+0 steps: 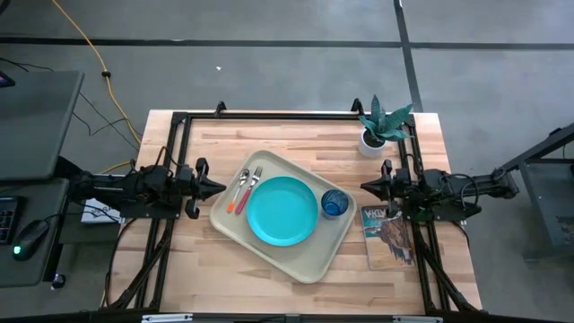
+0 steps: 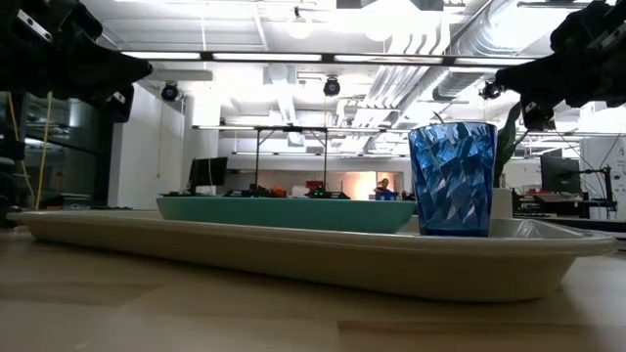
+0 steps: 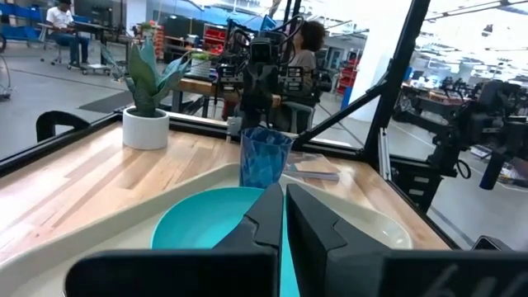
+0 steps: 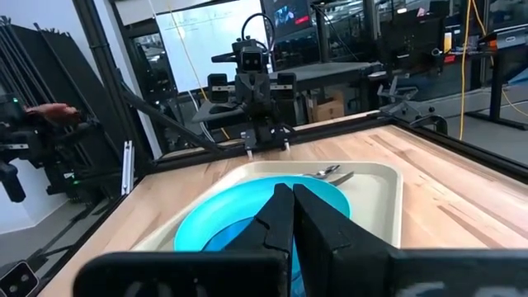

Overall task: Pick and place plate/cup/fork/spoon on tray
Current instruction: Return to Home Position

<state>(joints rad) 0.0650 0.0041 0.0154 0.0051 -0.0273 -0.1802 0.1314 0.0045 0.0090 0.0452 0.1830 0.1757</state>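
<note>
My high view: tray [image 1: 309, 260] sits mid-frame on the worktop [image 1: 224, 278], turned at a slant. Plate [image 1: 282, 211] lies flat in the tray's middle. Cup [image 1: 334, 204] stands upright on the tray just right of the plate, close to its rim; I cannot tell if they touch. Fork [image 1: 249, 189] and spoon [image 1: 240, 191] lie side by side on the tray at the plate's upper left, spoon on the outer side, handles pointing toward lower left.

Left tool [image 1: 218, 187] sits at frame left, just off the tray's left corner, nothing in it. My left wrist view shows its fingers [image 3: 266, 216] pressed together, closed on nothing, aimed across the plate [image 3: 198, 221] at the cup [image 3: 264, 157].

Right tool [image 1: 366, 187] sits at frame right, just beyond the cup and clear of the tray. Right wrist view: fingers [image 4: 280, 213] closed and empty, plate [image 4: 239, 206] ahead, cutlery beyond it.

Low view: cup [image 2: 451, 178] upright on the tray [image 2: 293, 256], right of centre, plate [image 2: 286, 212] to its left.

Potted plant [image 1: 380, 126] stands upper right on the worktop. A magazine [image 1: 387, 235] lies right of the tray, under the right arm.
</note>
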